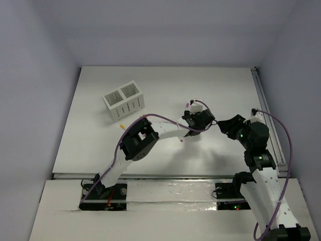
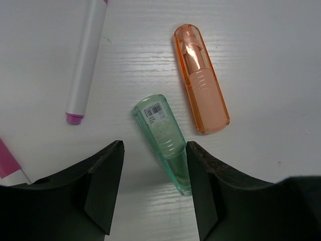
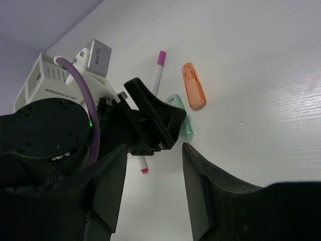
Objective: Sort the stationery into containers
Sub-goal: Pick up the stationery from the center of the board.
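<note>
My left gripper [image 2: 154, 150] is open, low over the table, its jaws either side of the near end of the mint green capsule [image 2: 163, 140], which lies against the right finger [image 2: 205, 186]. The orange capsule [image 2: 201, 80] lies just right of it. A white pen with a magenta cap [image 2: 85, 60] lies to the left, and another magenta pen [image 2: 7, 165] shows at the left edge. My right gripper [image 3: 153, 155] is open and empty, just to the right of the left gripper [image 3: 150, 120]. The white slatted box [image 1: 124, 100] stands at the far left of the table.
A pen with a yellow cap [image 1: 122, 125] lies just in front of the box. The left arm's elbow [image 1: 138, 143] is raised between the box and the grippers. A rail [image 1: 263, 115] runs along the table's right edge.
</note>
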Controlling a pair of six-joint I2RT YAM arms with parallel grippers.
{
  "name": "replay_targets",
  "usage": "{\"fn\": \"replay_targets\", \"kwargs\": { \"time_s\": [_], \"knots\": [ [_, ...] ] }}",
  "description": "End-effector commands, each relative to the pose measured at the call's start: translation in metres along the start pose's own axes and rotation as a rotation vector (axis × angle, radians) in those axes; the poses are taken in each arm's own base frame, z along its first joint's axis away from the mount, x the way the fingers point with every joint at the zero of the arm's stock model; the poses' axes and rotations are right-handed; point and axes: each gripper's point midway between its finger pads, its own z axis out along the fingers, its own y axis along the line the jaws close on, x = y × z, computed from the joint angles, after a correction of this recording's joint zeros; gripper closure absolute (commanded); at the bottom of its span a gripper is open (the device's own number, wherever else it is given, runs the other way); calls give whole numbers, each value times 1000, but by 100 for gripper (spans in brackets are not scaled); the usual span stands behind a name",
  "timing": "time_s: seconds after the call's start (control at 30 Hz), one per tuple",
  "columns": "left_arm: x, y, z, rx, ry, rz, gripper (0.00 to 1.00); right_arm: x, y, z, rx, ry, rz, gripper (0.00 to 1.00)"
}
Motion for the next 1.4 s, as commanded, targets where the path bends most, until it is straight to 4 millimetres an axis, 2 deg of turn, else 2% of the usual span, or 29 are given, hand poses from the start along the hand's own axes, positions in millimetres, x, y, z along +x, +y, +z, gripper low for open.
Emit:
{"fn": "replay_targets", "kwargs": {
  "time_s": [0.0, 0.07, 0.1, 0.13, 0.2, 0.27, 0.4, 0.57, 0.67, 0.73, 0.8, 0.87, 1.07, 1.13, 1.17, 1.2, 1.23, 1.27, 1.3, 1.33, 1.37],
  "knots": [
    [-16, 1, 4, -11, -18, -9, 51, -4, 13, 2, -68, -17, -9, 47],
    [-13, 2, 6, -13, -11, -4, 53, -4, 14, 2, -76, -16, -9, 47],
    [-10, 4, 8, -22, -7, 5, 61, -4, 15, 2, -81, -16, -8, 47],
    [-11, 6, 9, -31, -11, 8, 64, -4, 15, 2, -81, -16, -8, 47],
    [-9, 10, 9, -44, -9, 22, 66, -4, 15, 2, -78, -14, -12, 47],
    [-8, 14, 9, -57, -13, 28, 65, -3, 14, 2, -77, -12, -13, 47],
    [-8, 13, 11, -54, -10, 43, 51, -2, 15, 3, -82, -9, -7, 47],
    [-12, 8, 13, -47, -16, 67, 51, -2, 15, 4, -85, -5, -9, 47],
    [-9, 3, 15, -29, -8, 72, 58, -3, 15, 4, -87, -10, -10, 47],
    [-6, 1, 16, -16, 0, 76, 69, -3, 16, 4, -87, -11, -10, 47],
    [-12, -5, 13, 17, -14, 66, 80, -3, 16, 5, -89, -8, -13, 47],
    [-15, -8, 10, 37, -21, 56, 85, -3, 15, 6, -89, -6, -14, 47],
    [-47, -12, -17, 65, -74, 14, 96, 1, 9, 11, -72, 3, -18, 47],
    [-71, -15, -39, 99, -112, -20, 98, 5, 3, 14, -56, 12, -18, 47],
    [-76, -15, -45, 116, -127, -31, 99, 6, 2, 15, -51, 13, -17, 47],
    [-100, -18, -68, 158, -172, -62, 99, 6, 1, 15, -49, 11, -17, 47],
    [-102, -10, -75, 158, -185, -61, 99, 7, -1, 15, -47, 11, -15, 47],
    [-116, -11, -87, 182, -224, -79, 99, 8, -1, 15, -49, 11, -16, 47],
    [-140, -4, -110, 201, -272, -113, 99, 9, -1, 15, -48, 12, -14, 47],
    [-155, 9, -117, 182, -303, -134, 99, 9, -1, 15, -50, 10, -18, 47],
    [-156, 22, -119, 164, -302, -137, 99, 10, -2, 15, -48, 14, -18, 47]
  ]
}}
